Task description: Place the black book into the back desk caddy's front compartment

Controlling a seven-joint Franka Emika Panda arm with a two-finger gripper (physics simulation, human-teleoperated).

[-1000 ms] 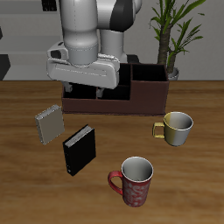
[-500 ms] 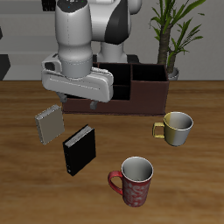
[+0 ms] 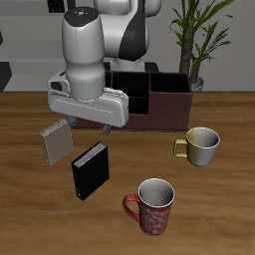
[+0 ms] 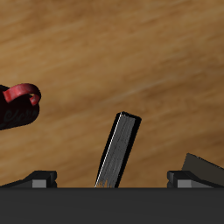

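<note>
Black book (image 3: 90, 170) stands on its edge on the table (image 3: 30, 214), well apart from the back desk caddy (image 3: 159, 97) and nearer the table's front edge. Grey book (image 3: 56, 140) stands just beside it, farther back. Two mugs share the table: a red patterned mug (image 3: 152, 206) near the front edge, a yellow mug (image 3: 200, 146) off to the side.

Gripper (image 3: 100, 127) hangs above the books, not touching either. In the wrist view the black book (image 4: 118, 150) sits between the two fingers (image 4: 38, 178), with wide clear space each side, so the jaws stand well open and hold nothing.

Handling, by judgement: thin, stiff, light, smooth covers likely slippery. Standing on a narrow edge, it should tip at a slight nudge. Best hold looks like the top edge, pads pressing the two flat covers, centred along its length so it does not swing. Front compartment (image 3: 129, 92) of the caddy is mostly hidden by the arm.
</note>
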